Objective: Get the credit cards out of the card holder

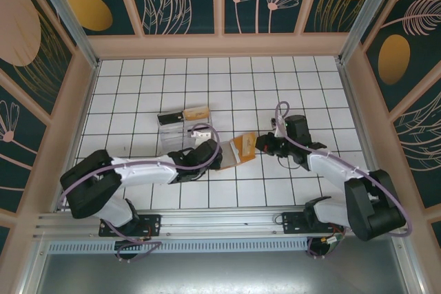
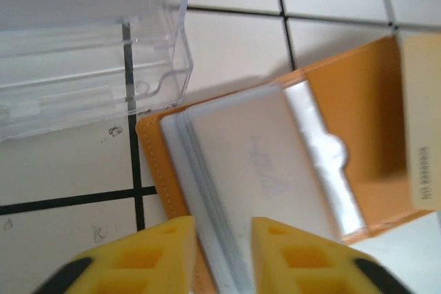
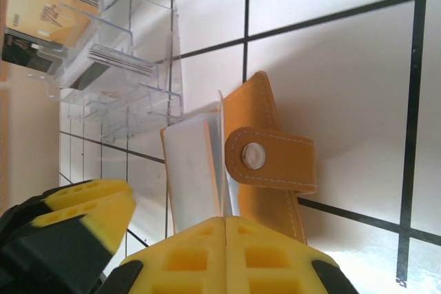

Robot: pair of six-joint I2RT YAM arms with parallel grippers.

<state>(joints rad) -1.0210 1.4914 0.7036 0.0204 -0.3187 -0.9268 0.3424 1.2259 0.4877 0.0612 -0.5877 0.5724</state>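
Left gripper (image 2: 224,228): yellow fingers parted, straddling the near end of the credit cards (image 2: 255,163); can't tell if the pads touch the stack. Left arm stretched low from the near-left corner of the worktop (image 1: 289,80) toward its centre.

Card holder (image 1: 239,148) sits mid-worktop, a bit toward the near edge, between the two grippers. It's open, long axis running left-right, card ends facing the left gripper. The pale cards are in its inner pocket, fanned slightly.

Clear plastic tray (image 1: 176,135) is just beside the holder's left end, toward the back edge; a tan card (image 3: 52,12) and a black-striped one stand in its slots.

Right gripper (image 3: 226,232): fingers clenched on a tan card over the holder's right cover, snap strap (image 3: 269,160) just past the tips. Right arm folded, coming in from the near-right corner.
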